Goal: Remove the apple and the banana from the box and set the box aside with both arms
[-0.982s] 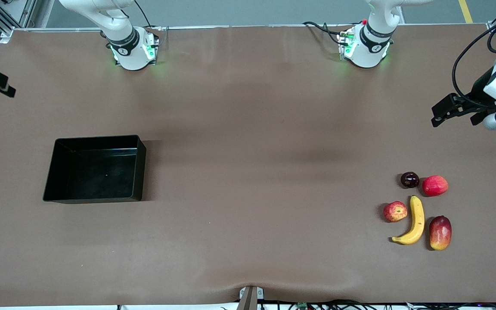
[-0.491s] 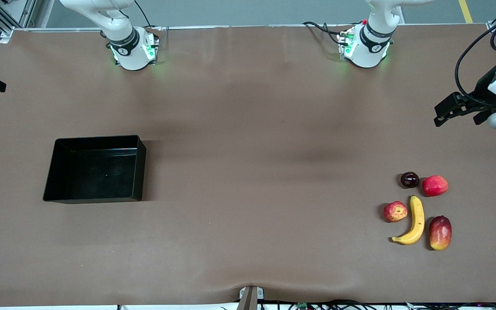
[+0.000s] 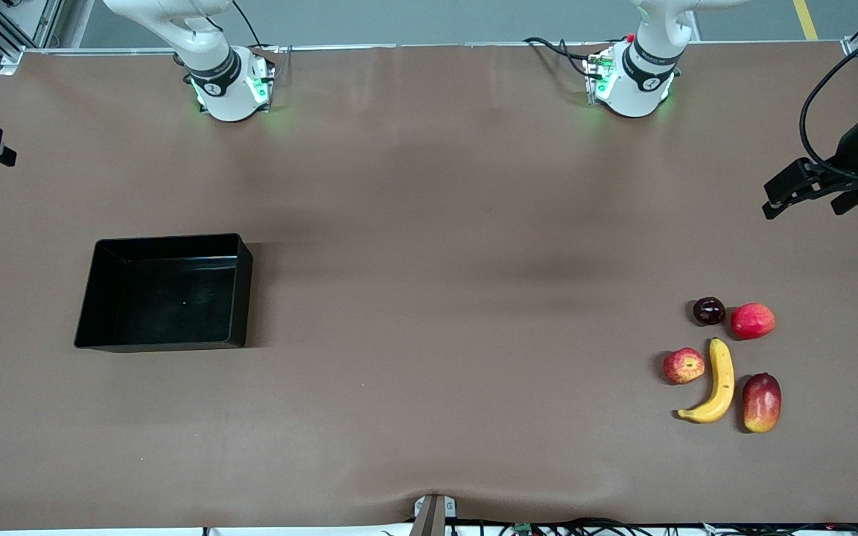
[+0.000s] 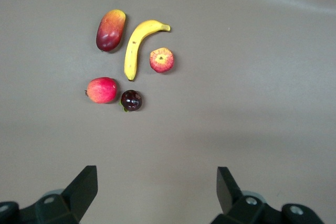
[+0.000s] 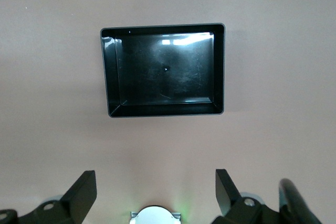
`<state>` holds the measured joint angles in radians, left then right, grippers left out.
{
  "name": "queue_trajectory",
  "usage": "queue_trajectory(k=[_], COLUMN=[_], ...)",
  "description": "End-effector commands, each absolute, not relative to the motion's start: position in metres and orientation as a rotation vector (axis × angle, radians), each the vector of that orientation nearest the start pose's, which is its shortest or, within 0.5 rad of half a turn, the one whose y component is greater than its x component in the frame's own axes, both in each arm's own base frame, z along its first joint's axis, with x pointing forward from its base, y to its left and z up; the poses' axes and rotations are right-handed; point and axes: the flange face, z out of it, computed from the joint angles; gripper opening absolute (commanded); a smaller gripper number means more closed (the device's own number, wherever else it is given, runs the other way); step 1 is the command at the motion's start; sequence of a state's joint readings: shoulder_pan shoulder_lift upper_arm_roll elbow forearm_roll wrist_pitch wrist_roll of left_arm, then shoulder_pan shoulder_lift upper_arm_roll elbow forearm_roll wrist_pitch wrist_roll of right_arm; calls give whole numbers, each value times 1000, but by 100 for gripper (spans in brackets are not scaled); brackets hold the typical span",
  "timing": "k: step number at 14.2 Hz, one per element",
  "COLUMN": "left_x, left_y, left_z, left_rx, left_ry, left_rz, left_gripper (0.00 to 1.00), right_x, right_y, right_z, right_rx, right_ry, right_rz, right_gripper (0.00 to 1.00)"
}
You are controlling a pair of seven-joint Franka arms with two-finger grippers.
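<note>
A brown mat covers the whole table [image 3: 429, 223], and you are looking at a job that reads as finished: the box [image 3: 167, 292] is empty and the fruit lies in a cluster toward the left arm's end of the table.

The left gripper [image 4: 156, 192] hangs high at that end of the table, its jaws spread wide with nothing between them, and its wrist camera looks down on the fruit below and well clear of the fingers. You can see the apple [image 3: 684, 365] there, small and round, red with yellow streaks and a pale dimple on top. The banana [image 3: 715, 383] lies just beside it, curved, yellow, with a few brown marks, longer than anything around it. Next to the banana sits a mango-like fruit [image 3: 762, 403], and with them a plain red fruit [image 3: 753, 321] and a small dark plum [image 3: 709, 310]. None of them touches the box; they are well apart from it.

The right gripper [image 5: 156, 192] is also parked up in the air with its jaws wide and empty. Its wrist camera looks straight down on the box, a shallow glossy black tray with low walls that catches the light on its bare floor.

My reading is that both arms are pulled back and waiting, since neither gripper is near anything it could take hold of.
</note>
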<state>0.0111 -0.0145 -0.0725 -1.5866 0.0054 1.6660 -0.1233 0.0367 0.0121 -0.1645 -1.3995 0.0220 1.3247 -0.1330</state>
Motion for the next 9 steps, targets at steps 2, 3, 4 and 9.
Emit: queue_trajectory(k=[2,3,4,9], left_x=[555,555,554,554], left_y=[-31,-31,-32,-31], left_z=[644,643,643,640], left_rx=[-3138,-3137,-3137,-3137], left_ry=[-101,-98,-96,-101], left_rz=[-169,-167,-155,-133], left_gripper=[100,100,100,100], right_x=[523,523,523,524], right_y=[-66,-67,-68,-70], right_z=[678,678,678,676], right_rx=[-3111,-3109,-3108,-3109], right_ry=[-29,-28,-25,-18], right_rz=[114,116,121,121], right_gripper=[100,100,100,100])
